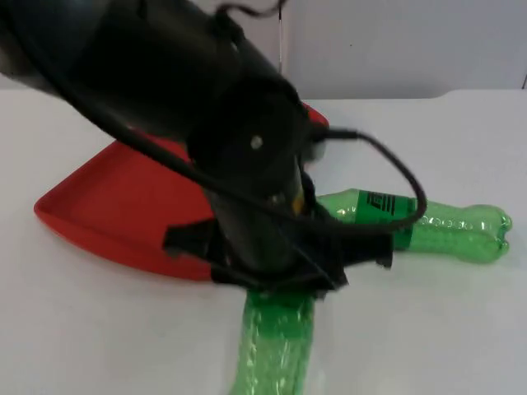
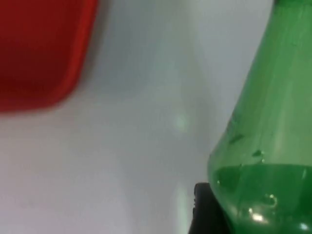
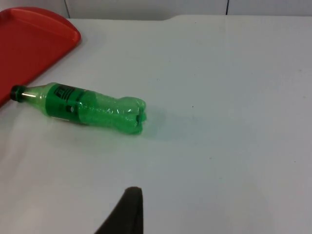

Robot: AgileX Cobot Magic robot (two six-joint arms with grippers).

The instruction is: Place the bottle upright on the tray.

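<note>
A green plastic bottle (image 1: 273, 346) hangs from under my left gripper (image 1: 277, 286), which is shut on it just in front of the red tray (image 1: 115, 197). The bottle looks larger than its twin, so it is off the table. In the left wrist view that bottle (image 2: 265, 146) stands close against a black fingertip (image 2: 204, 209), with the tray's corner (image 2: 39, 53) beyond. A second green bottle (image 1: 428, 220) with a dark label lies on its side right of the tray, neck towards it. The right wrist view has it as bottle (image 3: 83, 107) lying beyond a black fingertip (image 3: 127, 212).
The left arm's black body (image 1: 206, 107) covers much of the tray and the table's middle. White table top (image 1: 428, 329) spreads to the right and front. The grey partition wall (image 1: 395, 41) closes off the back.
</note>
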